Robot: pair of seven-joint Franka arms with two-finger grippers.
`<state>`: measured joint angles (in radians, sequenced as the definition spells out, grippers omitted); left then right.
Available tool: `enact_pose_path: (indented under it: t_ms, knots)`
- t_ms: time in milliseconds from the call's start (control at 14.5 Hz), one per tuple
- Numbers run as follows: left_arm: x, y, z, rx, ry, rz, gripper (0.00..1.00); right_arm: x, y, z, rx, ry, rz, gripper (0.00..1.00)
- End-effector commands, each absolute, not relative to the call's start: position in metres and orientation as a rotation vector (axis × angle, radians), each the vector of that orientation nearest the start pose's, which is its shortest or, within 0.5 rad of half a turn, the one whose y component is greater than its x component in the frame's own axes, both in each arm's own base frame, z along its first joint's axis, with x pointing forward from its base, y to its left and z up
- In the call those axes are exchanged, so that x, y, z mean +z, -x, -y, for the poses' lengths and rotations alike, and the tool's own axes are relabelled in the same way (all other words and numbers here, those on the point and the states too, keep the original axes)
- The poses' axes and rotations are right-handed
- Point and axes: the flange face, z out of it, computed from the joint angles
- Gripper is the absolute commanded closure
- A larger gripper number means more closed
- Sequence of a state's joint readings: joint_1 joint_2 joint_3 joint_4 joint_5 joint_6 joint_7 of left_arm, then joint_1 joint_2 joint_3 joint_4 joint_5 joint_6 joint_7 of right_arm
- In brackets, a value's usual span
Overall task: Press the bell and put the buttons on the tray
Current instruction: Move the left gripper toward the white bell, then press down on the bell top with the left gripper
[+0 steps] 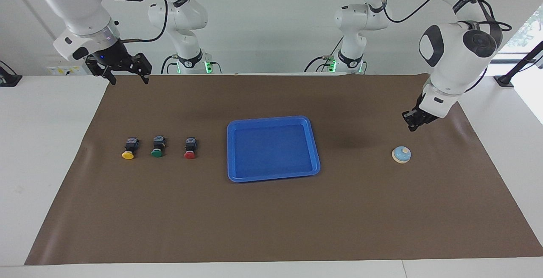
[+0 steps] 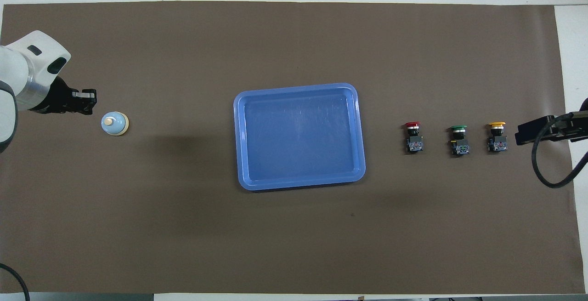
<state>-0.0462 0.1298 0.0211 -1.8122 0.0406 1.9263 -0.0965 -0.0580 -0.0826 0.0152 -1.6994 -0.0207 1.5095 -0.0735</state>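
Observation:
The light-blue bell (image 1: 401, 154) (image 2: 114, 123) stands on the brown mat toward the left arm's end. My left gripper (image 1: 410, 124) (image 2: 88, 100) hangs shut well above the mat beside the bell, not touching it. The blue tray (image 1: 231, 150) (image 2: 239, 154) lies empty mid-table. The red button (image 1: 190, 149) (image 2: 413, 136), green button (image 1: 158, 147) (image 2: 459, 139) and yellow button (image 1: 130, 149) (image 2: 497, 136) lie on their sides in a row toward the right arm's end, caps pointing away from the robots. My right gripper (image 1: 127, 76) (image 2: 523, 134) is open and empty, raised over the mat's edge by the yellow button.
The brown mat (image 1: 271, 227) covers most of the white table. Bare mat lies between the tray and the bell, and between the tray and the red button.

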Motion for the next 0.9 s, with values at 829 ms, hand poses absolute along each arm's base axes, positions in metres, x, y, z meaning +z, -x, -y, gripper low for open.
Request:
enact_pose_path:
  t_ms: [829]
  knots:
    - [0.351,-0.599,-0.022,0.02,3.097,0.13,1.0,0.607,-0.519,0.022,0.157,3.154,0.082,0.0]
